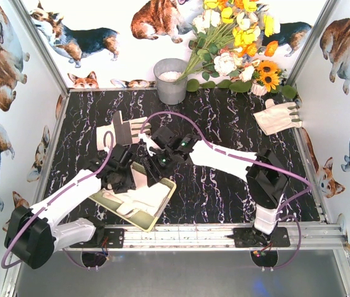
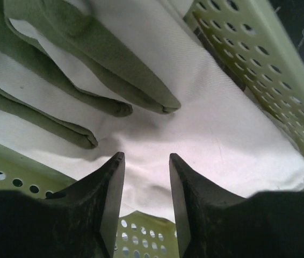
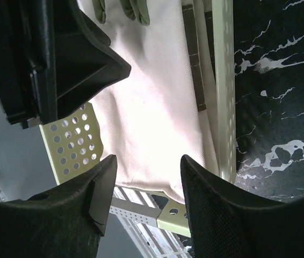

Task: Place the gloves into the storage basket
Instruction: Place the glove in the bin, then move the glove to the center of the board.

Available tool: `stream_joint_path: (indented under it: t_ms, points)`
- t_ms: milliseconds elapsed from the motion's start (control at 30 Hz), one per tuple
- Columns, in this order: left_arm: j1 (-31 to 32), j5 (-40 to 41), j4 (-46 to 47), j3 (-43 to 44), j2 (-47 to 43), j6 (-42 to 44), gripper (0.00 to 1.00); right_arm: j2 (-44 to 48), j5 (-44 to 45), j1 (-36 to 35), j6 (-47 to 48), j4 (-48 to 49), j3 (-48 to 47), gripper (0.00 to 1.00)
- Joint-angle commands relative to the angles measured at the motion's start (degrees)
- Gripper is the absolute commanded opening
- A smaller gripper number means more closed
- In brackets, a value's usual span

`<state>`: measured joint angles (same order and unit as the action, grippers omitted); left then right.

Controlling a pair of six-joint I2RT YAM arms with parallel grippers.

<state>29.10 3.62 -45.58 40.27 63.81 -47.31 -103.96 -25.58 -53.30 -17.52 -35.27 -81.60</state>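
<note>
Pale yellow-green perforated plastic basket (image 1: 164, 205) at near edge of black marble-patterned bench (image 1: 224, 130), white fabric gloves with grey patches (image 1: 143, 197) lying inside. Left jaws spread, low over those gloves, pinching nothing. Right jaws spread too, over basket's edge, nothing between. Farther back, one white grey-fingered glove (image 1: 122, 131) flat on bench. Second white glove (image 1: 277, 116) at far right. Grey metal bucket (image 1: 170, 81) by back wall.

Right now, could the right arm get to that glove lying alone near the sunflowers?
Probably yes. The glove lies uncovered on the table on that arm's side; the right gripper, open over the storage basket, would have to swing across.
</note>
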Motion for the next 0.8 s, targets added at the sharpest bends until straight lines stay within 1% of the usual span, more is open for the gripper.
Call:
stream_joint_path:
  t_ms: [0, 167, 200, 233, 333, 400, 533, 633, 767]
  points:
    - [-0.52, 1.29, -0.51, 6.35, -2.4, 3.48, 0.36, 4.47, 1.25, 0.15, -0.27, 0.28, -4.23, 0.54]
    - [-2.11, 4.82, -7.02, 17.0, -2.5, 7.28, 0.46, 12.57, 4.28, 2.82, -2.76, -0.42, -3.5, 0.63]
    - [-2.65, 5.35, -7.88, 19.03, -1.89, 8.18, 0.48, 14.39, 5.06, 3.62, -3.12, -0.68, -3.03, 0.63]
    - [-3.43, 5.64, -8.59, 21.0, -1.24, 9.22, 0.5, 16.44, 6.22, 4.36, -3.35, -0.76, -2.35, 0.67]
    - [-7.18, 4.91, -8.85, 25.87, 1.41, 13.16, 0.55, 22.49, 9.93, 6.82, -3.92, -0.77, 0.52, 0.74]
    - [-10.4, 4.03, -8.43, 28.56, 4.17, 16.47, 0.56, 25.83, 11.33, 9.19, -3.84, -2.03, 1.73, 0.76]
    - [-15.93, 0.79, -5.72, 33.01, 11.14, 21.13, 0.56, 30.0, 13.18, 14.72, -3.33, -6.26, 2.98, 0.78]
    - [-19.06, -0.99, -2.77, 35.7, 16.98, 22.77, 0.56, 32.33, 14.46, 18.16, -2.54, -7.89, 4.67, 0.78]
    - [-22.25, -4.24, 1.54, 38.33, 24.89, 22.9, 0.54, 34.95, 15.86, 22.83, -4.73, -8.34, 7.41, 0.78]
